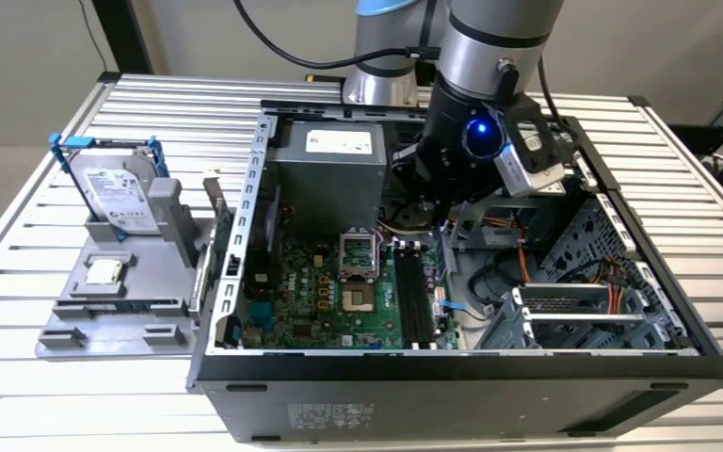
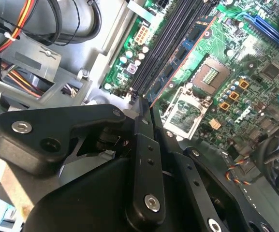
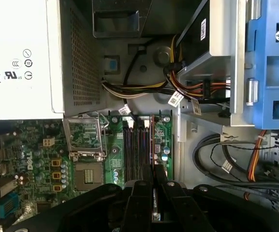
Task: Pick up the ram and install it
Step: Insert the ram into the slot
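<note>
Gripper (image 3: 153, 193) clenched on the ram (image 3: 152, 145), apparently a thin edge-on strip between the fingers, held lengthwise over the black slots (image 3: 137, 150) to line it up. In the exterior view, gripper (image 1: 443, 221) hangs inside the computer case (image 1: 462, 363), slots at 6 o'clock from it.

Only the Dell logo on the motherboard and a few marks such as CE on the power supply are clear enough to read. A broad white label on the power supply (image 3: 18, 58) carries small round certification symbols. White printed tags hang on the cable bundle (image 3: 175, 100). The hard drive (image 1: 120, 193) has a white label.
</note>
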### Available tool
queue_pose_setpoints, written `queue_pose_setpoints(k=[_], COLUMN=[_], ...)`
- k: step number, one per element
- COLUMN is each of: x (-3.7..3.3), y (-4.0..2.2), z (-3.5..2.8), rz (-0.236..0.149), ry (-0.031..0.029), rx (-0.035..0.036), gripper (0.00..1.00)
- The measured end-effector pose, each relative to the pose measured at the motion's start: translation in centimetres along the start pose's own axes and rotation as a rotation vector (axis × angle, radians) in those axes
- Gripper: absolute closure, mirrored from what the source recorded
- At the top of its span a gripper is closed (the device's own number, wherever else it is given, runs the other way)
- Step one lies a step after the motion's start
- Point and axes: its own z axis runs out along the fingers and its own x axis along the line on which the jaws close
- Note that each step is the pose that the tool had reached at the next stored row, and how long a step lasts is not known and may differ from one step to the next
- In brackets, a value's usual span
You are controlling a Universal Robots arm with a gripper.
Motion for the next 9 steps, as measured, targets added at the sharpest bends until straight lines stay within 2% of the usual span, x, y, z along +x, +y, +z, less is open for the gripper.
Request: queue_pose_setpoints(k=[9], x=[0.0], y=[0.0], z=[0.7], rz=[0.0], ry=[0.0], rx=[0.0001], gripper=[1.0])
